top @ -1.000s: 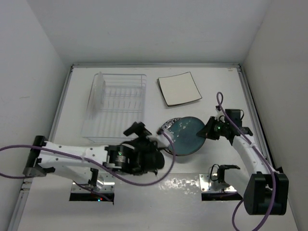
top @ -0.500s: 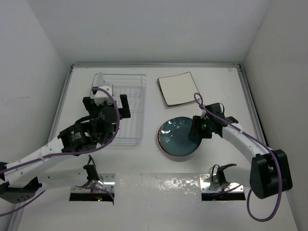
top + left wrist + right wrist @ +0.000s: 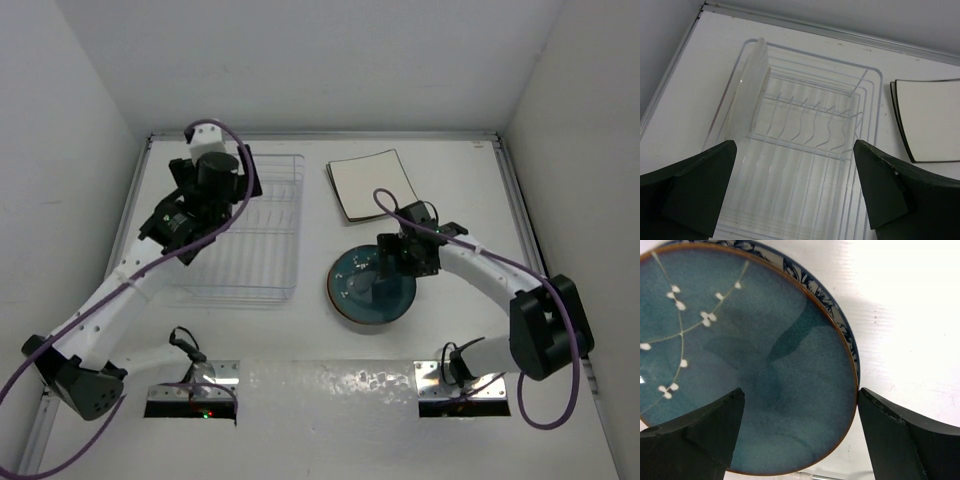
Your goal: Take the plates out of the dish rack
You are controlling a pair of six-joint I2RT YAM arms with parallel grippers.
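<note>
Two robot arms reach out over a white surface closed in by white walls. The left gripper hangs above a large rectangular dish rack of white wire, which lies on the left half of the surface. Its jaws are spread wide and grip nothing; in the left wrist view the rack's ribbed floor and thin wire dividers show between them. Seen from above, the left arm stretches from the near left corner to the far left part of the rack.

The right gripper is poised over a round teal plate with white blossom sprigs and a brown edge, which rests near the middle of the surface, right of the rack and apart from it. These jaws also stand wide open, one dark finger at each side of the right wrist view, closed on nothing — whether they touch the plate cannot be told. The teal plate sits on a round white plate with a dark blue pattern; only a crescent of its rim shows past the teal plate's edge.

Beyond this pair, toward the far edge, a stack of cream-white square plates with dark edges lies flat on the surface, to the right of the rack's far right corner and not touching it.
</note>
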